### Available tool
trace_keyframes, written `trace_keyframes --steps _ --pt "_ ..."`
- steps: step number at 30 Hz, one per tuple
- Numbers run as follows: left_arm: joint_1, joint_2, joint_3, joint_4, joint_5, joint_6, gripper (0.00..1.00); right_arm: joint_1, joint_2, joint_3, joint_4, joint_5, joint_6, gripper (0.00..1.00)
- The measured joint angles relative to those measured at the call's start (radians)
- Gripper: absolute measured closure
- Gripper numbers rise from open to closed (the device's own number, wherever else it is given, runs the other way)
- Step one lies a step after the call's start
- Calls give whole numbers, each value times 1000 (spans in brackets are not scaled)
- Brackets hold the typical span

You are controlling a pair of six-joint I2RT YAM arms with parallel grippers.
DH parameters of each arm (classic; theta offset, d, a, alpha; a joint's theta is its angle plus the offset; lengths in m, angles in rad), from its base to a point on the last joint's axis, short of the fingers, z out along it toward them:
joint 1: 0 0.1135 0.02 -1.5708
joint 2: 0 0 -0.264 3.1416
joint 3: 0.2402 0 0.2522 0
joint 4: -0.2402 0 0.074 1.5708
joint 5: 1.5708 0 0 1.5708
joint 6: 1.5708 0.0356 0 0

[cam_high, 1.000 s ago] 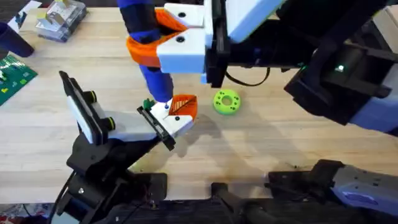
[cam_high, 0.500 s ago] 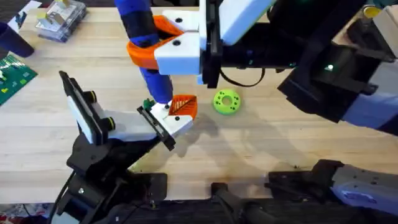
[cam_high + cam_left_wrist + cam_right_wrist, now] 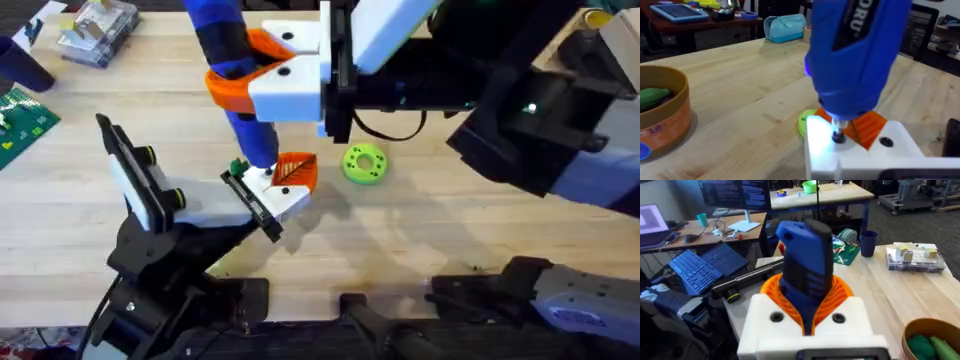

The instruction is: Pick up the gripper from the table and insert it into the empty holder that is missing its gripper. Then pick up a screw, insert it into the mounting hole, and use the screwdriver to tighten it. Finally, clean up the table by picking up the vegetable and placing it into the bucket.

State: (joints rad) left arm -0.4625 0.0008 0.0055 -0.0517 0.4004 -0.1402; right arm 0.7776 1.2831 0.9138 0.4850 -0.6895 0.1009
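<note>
My right gripper (image 3: pixel 250 62) reaches across from the right and is shut on the blue screwdriver (image 3: pixel 250 135), holding it upright. Its orange pads wrap the body in the right wrist view too, gripper (image 3: pixel 807 305), screwdriver (image 3: pixel 805 265). The metal tip (image 3: pixel 838 136) rests on the white gripper block (image 3: pixel 285 185) with its orange ribbed part (image 3: pixel 867 125). The block sits against the black holder plate (image 3: pixel 255 207), which ends the white link of my left arm. The orange bucket (image 3: pixel 660 115) holds the green vegetable (image 3: pixel 652 95), and so it does in the right wrist view, bucket (image 3: pixel 935 330).
A green ring disc (image 3: pixel 363 164) lies just right of the block. At the far left stand a dark blue cup (image 3: pixel 20 60), a clear plastic box (image 3: pixel 97 30) and a green circuit board (image 3: pixel 20 120). Bare wood stretches in front of the disc.
The right arm's upper links have shifted a little to the left. The screwdriver tip stays on the gripper block, and the holder has not moved.
</note>
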Motion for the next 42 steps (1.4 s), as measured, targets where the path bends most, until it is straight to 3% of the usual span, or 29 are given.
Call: trace_keyframes --steps 29,36,42 --pt "0 0 2 19 0 1 987 1 0 1 48 -11 40 950" --pt "0 1 1 -1 0 0 987 0 -5 108 63 -16 75 950" --pt "0 1 1 -1 0 0 986 -14 -14 116 54 -67 54 949"
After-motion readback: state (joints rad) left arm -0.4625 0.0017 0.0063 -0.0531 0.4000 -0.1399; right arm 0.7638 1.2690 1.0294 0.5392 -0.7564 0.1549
